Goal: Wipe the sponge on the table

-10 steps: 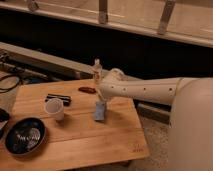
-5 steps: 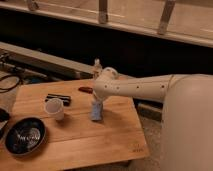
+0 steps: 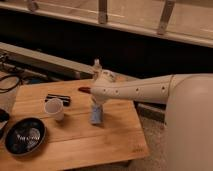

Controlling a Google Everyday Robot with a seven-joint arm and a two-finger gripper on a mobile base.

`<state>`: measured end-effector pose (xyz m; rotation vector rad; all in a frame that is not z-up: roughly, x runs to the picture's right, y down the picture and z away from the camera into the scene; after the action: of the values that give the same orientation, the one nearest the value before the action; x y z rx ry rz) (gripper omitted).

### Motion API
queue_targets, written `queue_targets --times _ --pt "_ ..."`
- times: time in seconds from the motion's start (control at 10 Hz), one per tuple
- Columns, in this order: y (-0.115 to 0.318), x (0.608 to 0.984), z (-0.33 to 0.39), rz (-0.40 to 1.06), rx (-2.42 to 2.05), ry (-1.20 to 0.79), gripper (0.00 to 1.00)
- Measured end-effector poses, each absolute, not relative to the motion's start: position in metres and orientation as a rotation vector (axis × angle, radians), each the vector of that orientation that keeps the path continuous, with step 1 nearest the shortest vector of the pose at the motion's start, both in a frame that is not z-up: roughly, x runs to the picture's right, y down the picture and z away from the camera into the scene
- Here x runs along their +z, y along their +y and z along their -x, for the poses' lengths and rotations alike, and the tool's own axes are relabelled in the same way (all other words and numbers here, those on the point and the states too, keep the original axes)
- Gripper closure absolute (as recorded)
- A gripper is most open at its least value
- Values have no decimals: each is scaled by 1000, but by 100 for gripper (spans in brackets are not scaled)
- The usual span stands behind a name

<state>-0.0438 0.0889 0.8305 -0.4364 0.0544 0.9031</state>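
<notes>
The light-blue sponge stands on end on the light wooden table, right of its middle. My gripper comes down onto the sponge's top from the white arm, which reaches in from the right. It is shut on the sponge, whose lower end touches the tabletop. The arm's wrist hides the fingers and the top of the sponge.
A white paper cup stands left of the sponge, with a flat black item behind it. A round black bowl sits at the front left. A small red object and a bottle are near the far edge. Cables lie at the left.
The gripper and the sponge have slid a little to the left across the table, towards the cup. The cup, bowl and black item have not moved.
</notes>
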Motion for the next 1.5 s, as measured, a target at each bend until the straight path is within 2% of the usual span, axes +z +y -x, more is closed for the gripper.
queue_targets --times 0.6,1.5 --pt "112 808 51 444 874 53 100" --pt "117 805 59 452 841 57 100"
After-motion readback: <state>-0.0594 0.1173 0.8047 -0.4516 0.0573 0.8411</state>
